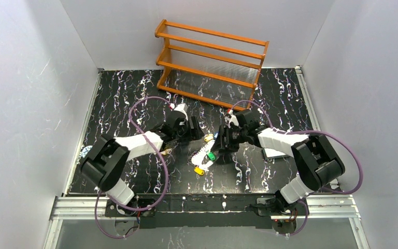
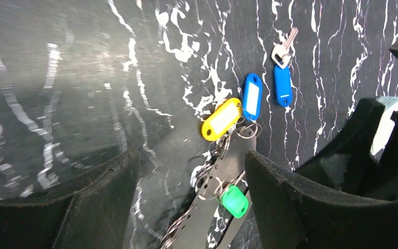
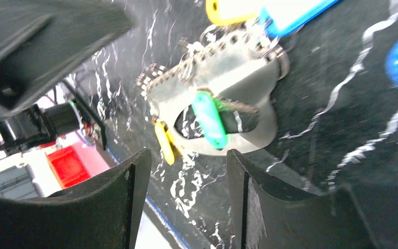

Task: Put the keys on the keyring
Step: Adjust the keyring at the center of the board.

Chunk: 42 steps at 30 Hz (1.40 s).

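Observation:
The keyring (image 1: 203, 154) is a whitish oval loop in the middle of the black marble table. It shows as a grey metal loop in the left wrist view (image 2: 223, 174) and in the right wrist view (image 3: 238, 72). A green tag (image 1: 211, 156) (image 2: 235, 201) (image 3: 210, 119) and a yellow tag (image 1: 199, 170) (image 3: 163, 142) lie on it. Yellow (image 2: 221, 119) and blue (image 2: 252, 96) tags lie at its far end. Another blue tag (image 2: 283, 85) lies apart. My left gripper (image 1: 194, 129) (image 2: 189, 158) is open just left of the ring. My right gripper (image 1: 222, 148) (image 3: 186, 166) is open beside its right side. Both are empty.
An orange wooden rack (image 1: 212, 62) stands at the back of the table. A small brownish item (image 1: 167, 152) lies under the left arm. A blue-and-white disc (image 1: 85, 151) sits at the left edge. A flat pale object (image 1: 274, 153) lies under the right arm.

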{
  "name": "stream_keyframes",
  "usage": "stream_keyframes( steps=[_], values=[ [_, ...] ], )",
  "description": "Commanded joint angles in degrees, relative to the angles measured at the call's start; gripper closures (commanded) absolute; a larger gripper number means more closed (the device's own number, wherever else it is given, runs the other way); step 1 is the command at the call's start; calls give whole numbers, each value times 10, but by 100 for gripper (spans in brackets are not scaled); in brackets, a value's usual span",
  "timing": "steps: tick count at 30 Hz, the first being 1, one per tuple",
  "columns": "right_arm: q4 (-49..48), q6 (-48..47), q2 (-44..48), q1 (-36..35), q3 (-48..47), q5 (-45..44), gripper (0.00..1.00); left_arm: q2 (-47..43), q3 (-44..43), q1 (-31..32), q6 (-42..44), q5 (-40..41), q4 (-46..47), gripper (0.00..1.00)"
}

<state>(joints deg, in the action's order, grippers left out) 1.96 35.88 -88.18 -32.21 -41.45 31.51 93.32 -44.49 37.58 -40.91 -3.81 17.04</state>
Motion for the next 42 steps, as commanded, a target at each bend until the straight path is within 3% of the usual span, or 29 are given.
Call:
stream_keyframes(
  steps=[1,6,11,16,21,25,28,34,38,42],
  values=[
    [36,-59,-28,38,-44,-30,36,-107,20,-14,46,94,-106,27],
    [51,-88,-105,47,-81,-1,38,-214,66,-30,46,137,-150,25],
    [41,-81,-125,43,-61,44,41,-292,117,-50,13,112,-164,23],
    [37,-45,-121,22,-22,102,43,-292,158,-55,-29,43,-149,23],
    [-36,23,-119,-8,9,177,44,-259,192,-55,-71,-35,-128,27],
    [-22,12,-96,-13,-16,151,44,-261,230,-55,-103,-47,-105,29],
    [55,-29,-83,-11,-56,90,43,-258,258,-55,-130,-59,-81,31],
    [123,-87,-94,3,-94,-2,44,-250,305,-53,-197,-88,-22,43],
    [127,-103,-123,3,-99,3,45,-263,309,-50,-209,-81,-41,50],
    [112,-106,-138,3,-89,37,51,-261,300,-43,-205,-78,-55,51]
  ],
)
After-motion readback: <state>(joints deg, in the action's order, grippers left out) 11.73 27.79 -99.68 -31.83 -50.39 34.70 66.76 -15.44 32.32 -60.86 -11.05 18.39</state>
